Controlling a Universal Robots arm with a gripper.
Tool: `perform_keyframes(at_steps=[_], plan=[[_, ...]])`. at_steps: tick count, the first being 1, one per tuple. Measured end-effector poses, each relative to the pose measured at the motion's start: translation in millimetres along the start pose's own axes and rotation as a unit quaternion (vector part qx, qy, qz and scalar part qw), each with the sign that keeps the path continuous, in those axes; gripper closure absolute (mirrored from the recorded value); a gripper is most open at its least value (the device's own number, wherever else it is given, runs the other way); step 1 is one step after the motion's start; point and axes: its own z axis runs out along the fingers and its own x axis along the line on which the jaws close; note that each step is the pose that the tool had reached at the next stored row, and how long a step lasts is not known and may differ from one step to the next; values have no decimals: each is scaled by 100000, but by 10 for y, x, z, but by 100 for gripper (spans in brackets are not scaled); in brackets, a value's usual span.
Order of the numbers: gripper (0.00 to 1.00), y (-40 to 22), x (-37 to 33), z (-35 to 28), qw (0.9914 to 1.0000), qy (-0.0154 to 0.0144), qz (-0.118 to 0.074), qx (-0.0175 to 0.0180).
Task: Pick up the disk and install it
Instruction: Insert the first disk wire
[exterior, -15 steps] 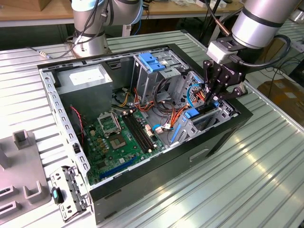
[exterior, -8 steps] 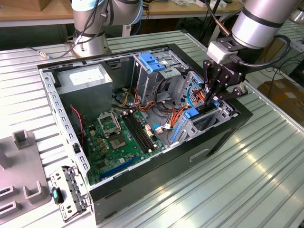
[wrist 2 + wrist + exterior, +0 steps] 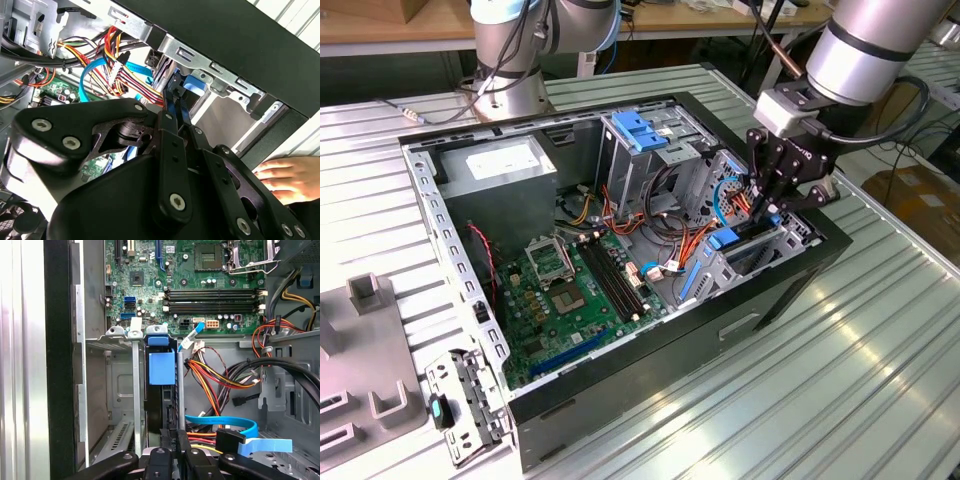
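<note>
The disk stands on edge in a slot of the metal drive bay at the case's corner on the exterior view's right. In the first wrist view I look along its dark thin edge, with its blue plastic rail at the far end. My gripper reaches down into the case over that bay. Its black fingers meet at the disk's near edge, shut on it. In the second wrist view the fingertips come together beside a blue part of the disk.
Orange, red and blue cables crowd the space beside the bay. The motherboard, a grey power-supply box and a tall cage with a blue top lie inside the case. A person's hand rests outside the case wall.
</note>
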Motion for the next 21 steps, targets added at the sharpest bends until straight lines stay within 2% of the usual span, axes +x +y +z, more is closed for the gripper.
perform_keyframes(at_steps=[17, 18, 19, 20, 21], plan=[[82, 0, 0, 11, 100000, -38, 1, 2], [82, 0, 0, 6, 100000, -65, 3, 0], [76, 0, 0, -6, 100000, -59, 4, 2], [76, 0, 0, -74, 100000, -72, -1, 41], [77, 0, 0, -76, 100000, -57, 0, 42]])
